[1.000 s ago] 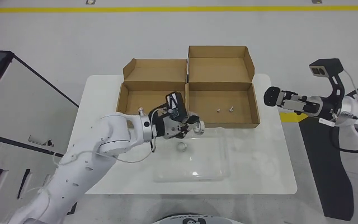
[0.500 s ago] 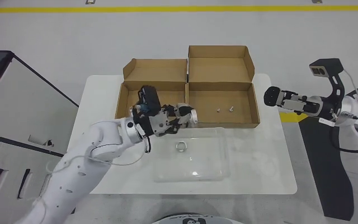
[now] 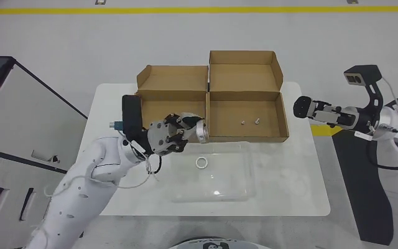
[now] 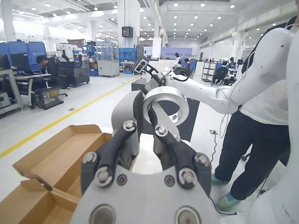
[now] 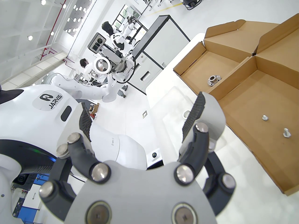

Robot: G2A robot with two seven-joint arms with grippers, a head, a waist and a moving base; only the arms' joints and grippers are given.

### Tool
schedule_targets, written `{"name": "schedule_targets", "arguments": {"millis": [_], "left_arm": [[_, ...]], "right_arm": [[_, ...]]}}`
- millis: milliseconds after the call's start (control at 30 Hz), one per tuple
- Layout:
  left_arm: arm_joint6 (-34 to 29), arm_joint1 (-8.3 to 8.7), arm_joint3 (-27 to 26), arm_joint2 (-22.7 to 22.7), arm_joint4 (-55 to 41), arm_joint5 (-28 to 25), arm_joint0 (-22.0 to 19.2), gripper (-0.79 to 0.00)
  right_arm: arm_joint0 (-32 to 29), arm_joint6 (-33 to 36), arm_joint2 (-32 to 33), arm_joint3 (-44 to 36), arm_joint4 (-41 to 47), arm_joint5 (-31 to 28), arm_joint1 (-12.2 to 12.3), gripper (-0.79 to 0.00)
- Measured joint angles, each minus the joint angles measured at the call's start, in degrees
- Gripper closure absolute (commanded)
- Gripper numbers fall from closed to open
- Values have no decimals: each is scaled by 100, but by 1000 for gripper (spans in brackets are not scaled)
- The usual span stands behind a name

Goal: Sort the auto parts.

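My left gripper (image 3: 193, 127) is shut on a thick silver metal ring (image 3: 201, 131), held above the front wall of the left cardboard box (image 3: 142, 111). Up close, the fingers pinch the ring (image 4: 163, 99) through its hole and rim. A second, thinner ring (image 3: 201, 163) lies in the clear tray (image 3: 239, 190). The right cardboard box (image 3: 280, 118) holds two small bolts (image 3: 242, 122) (image 3: 255, 121). A flanged metal part (image 5: 213, 80) sits in the left box. My right gripper (image 3: 297, 107) hangs open and empty beyond the table's right side, its fingers (image 5: 195, 113) wide apart.
Both boxes have their lids folded open at the back of the white table (image 3: 292, 187). A dark panel (image 3: 37, 112) lies off the table's right side. A yellow floor line (image 3: 199, 10) runs beyond the table.
My left gripper has carried the thick ring from above the tray back and left to the left box's front wall, the wrist turning over. The right arm has stayed still.
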Motion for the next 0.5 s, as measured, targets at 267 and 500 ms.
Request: {"name": "schedule_targets", "arguments": {"millis": [267,500], "left_arm": [[609,14,-68,-490,-389,-633,318,0],[972,-5,-188,-802,-549,-919,534,0]], "right_arm": [[0,0,0,0,0,0,0,-785],[0,0,0,0,0,0,0,-785]]}}
